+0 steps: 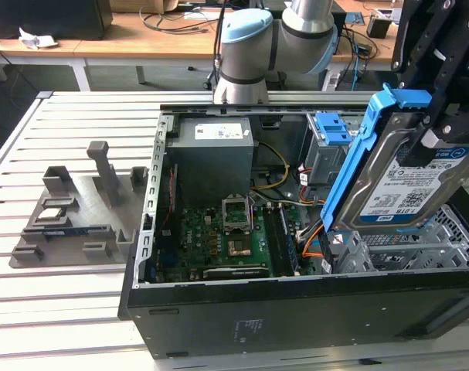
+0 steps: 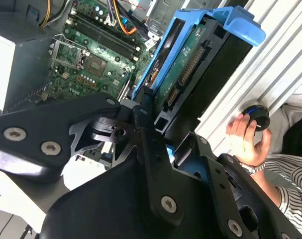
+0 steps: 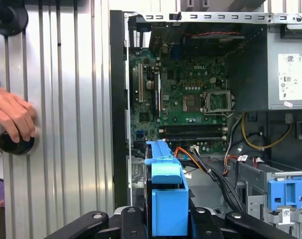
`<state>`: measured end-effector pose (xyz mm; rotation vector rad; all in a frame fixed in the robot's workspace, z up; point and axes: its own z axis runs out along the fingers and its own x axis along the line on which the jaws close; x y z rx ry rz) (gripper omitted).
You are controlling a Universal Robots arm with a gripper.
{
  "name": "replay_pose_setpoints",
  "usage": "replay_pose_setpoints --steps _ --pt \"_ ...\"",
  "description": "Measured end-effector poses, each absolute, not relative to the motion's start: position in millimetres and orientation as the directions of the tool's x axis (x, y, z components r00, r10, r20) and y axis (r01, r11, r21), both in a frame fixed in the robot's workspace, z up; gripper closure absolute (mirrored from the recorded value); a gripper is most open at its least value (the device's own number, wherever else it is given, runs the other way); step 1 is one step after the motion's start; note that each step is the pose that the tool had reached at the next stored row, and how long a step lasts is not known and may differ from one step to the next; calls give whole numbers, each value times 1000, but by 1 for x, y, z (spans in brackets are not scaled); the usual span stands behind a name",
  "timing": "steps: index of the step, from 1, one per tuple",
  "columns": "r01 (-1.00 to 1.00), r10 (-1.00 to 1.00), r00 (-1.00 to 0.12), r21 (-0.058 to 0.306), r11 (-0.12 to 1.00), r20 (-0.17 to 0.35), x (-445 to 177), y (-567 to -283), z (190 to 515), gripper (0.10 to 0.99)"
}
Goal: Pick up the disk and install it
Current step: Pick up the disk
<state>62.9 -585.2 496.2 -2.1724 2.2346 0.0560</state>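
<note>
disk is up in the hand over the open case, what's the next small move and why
Probably a slow descent of the disk toward the grey metal cage under it. The hand is shut on the disk, which hangs tilted above the open case, not yet seated, with an orange cable near its lower corner.

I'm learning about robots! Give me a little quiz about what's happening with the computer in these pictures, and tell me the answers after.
1. True or false: the disk lies flat on the bottom of the computer case.
2. Pick one: the disk's side rails are A red, B blue, C yellow.
3. Fill the gap: the gripper is shut on the ____.

Key
1. False. It is held up, tilted, over the open case.
2. B.
3. Disk.
</note>
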Motion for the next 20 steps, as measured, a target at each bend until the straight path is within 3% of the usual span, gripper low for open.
replay_pose_setpoints --steps 20 --pt "-1000 -999 -28 9 28 -39 103 -585 484 722"
